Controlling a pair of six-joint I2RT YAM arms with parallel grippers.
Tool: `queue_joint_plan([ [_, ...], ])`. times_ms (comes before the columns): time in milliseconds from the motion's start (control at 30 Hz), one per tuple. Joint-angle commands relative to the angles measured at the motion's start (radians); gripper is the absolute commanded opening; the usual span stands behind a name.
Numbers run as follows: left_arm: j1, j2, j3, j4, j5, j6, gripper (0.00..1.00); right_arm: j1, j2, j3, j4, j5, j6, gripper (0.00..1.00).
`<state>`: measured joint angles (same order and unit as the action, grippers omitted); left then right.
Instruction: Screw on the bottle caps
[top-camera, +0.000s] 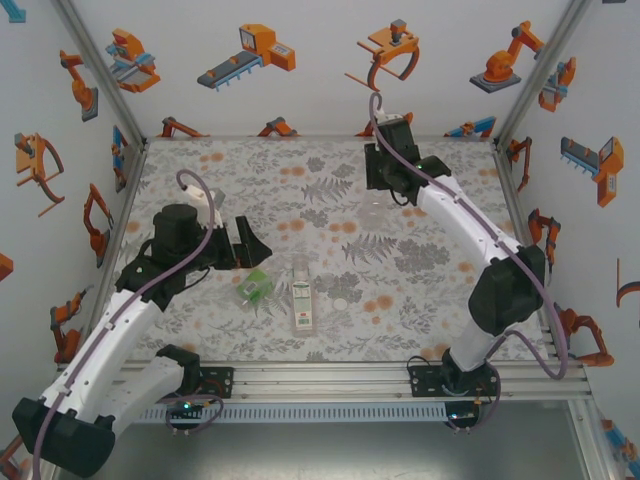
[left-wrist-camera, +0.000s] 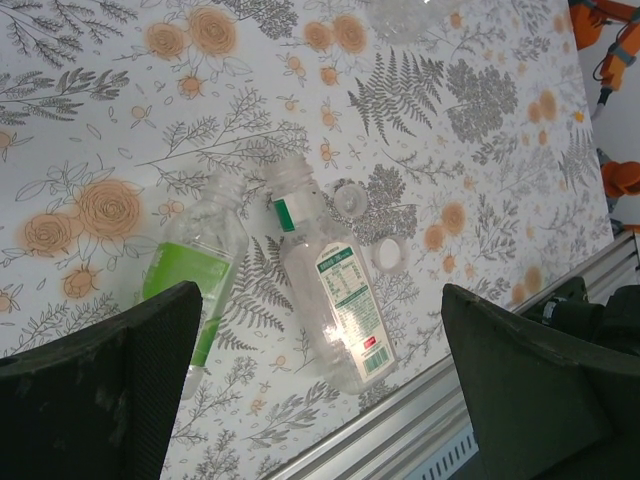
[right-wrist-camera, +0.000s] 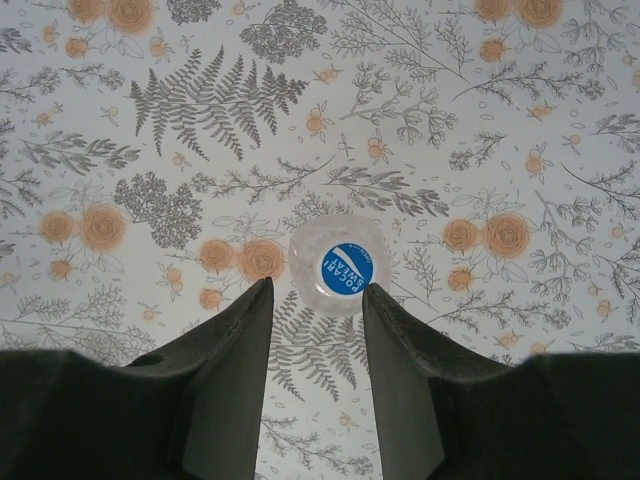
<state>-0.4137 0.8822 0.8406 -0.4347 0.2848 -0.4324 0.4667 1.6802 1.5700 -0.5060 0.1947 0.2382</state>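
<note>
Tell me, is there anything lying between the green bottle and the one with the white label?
No. A bare strip of flowered table separates the green bottle from the labelled bottle, as the left wrist view shows.

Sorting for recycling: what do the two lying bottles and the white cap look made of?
Labelled bottle: likely clear glossy plastic; see-through, with glare on it. Green bottle: same clear plastic, green wrap or tint. White cap: opaque plastic, apparently matte.
</note>
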Motion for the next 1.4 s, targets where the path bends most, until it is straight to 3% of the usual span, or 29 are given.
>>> queue_joint_plan([
  [0,-0.014,0.013,0.040,-0.019,0.015,0.002,0.97,-0.002,-0.053,-0.025,-0.008,-0.018,0.007,0.42],
  [300,-0.157,0.059,0.048,-0.016,-0.038,0.024,0.97,-0.003,-0.183,-0.125,-0.014,-0.021,0.016,0.42],
  [467,-0.201,0.155,0.063,-0.073,-0.157,-0.116,0.99,-0.003,-0.288,-0.226,-0.013,-0.011,0.012,0.42],
  [600,-0.329,0.242,0.082,-0.095,-0.324,-0.201,0.99,-0.003,-0.373,-0.320,0.000,0.003,0.003,0.42],
  [767,-0.475,0.367,0.169,-0.268,-0.528,-0.344,0.97,-0.005,-0.456,-0.425,0.001,0.021,-0.019,0.42],
  [1067,-0.655,0.557,0.233,-0.368,-0.641,-0.617,0.96,-0.013,-0.508,-0.504,0.023,0.074,-0.113,0.43],
  [1367,-0.707,0.765,0.329,-0.380,-0.618,-0.678,0.96,-0.022,-0.529,-0.539,0.058,0.023,-0.105,0.43],
])
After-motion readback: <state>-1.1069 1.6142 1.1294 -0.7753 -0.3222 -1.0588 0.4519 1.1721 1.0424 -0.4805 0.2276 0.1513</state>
